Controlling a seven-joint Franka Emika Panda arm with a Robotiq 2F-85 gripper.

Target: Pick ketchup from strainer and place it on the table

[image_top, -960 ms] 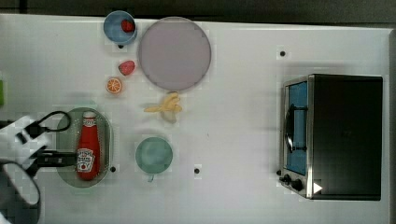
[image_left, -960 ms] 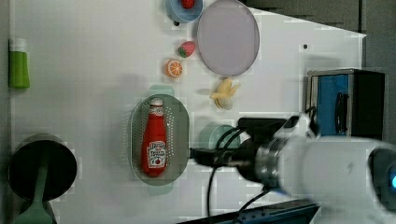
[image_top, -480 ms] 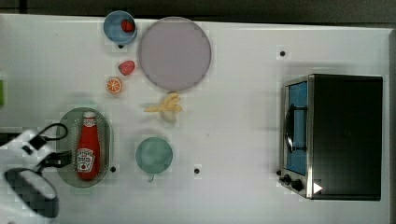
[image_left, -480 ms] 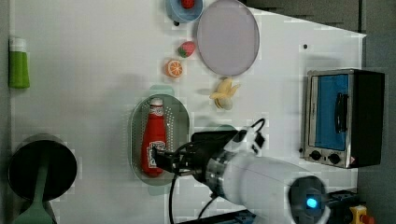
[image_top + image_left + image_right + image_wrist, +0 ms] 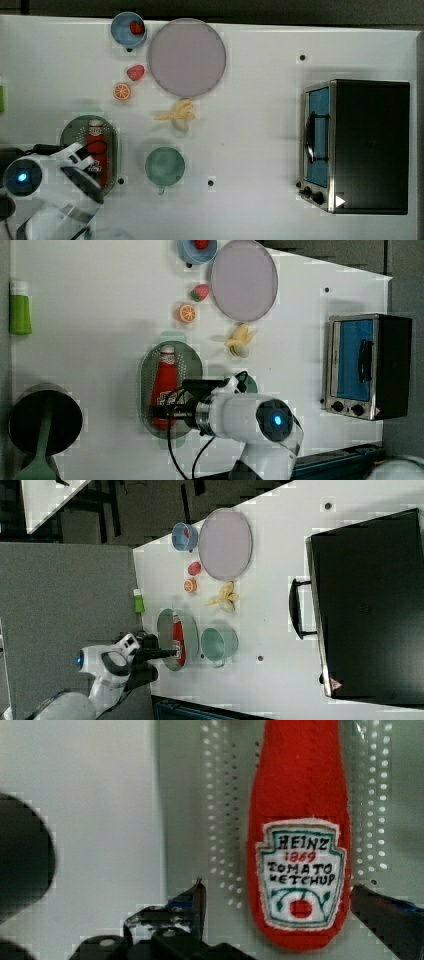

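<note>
The ketchup [image 5: 300, 845], a red bottle with a white-and-dark label, lies flat in the pale green strainer [image 5: 220, 820]. In the wrist view my gripper [image 5: 290, 912] is open, with one of its fingers [image 5: 196, 902] on each side of the bottle's base, not touching it. In the top view the ketchup [image 5: 96, 139] and strainer [image 5: 74, 132] sit at the left of the white table [image 5: 250, 125], and my gripper [image 5: 92, 167] covers the bottle's lower end. The left view shows the gripper [image 5: 161, 415] over the ketchup [image 5: 164, 382] in the strainer [image 5: 187, 370].
A teal cup [image 5: 165, 166] stands just to the top view's right of the strainer. Further off are a banana [image 5: 177, 116], an orange half [image 5: 122, 91], a strawberry [image 5: 135, 72], a blue bowl [image 5: 128, 29], a lilac plate [image 5: 186, 56] and a toaster oven [image 5: 360, 145]. A green bottle [image 5: 20, 307] lies at the left view's left.
The arm has swung in from the top view's left and come down over the strainer, bringing the open gripper to the ketchup's base. The ketchup has not moved.
</note>
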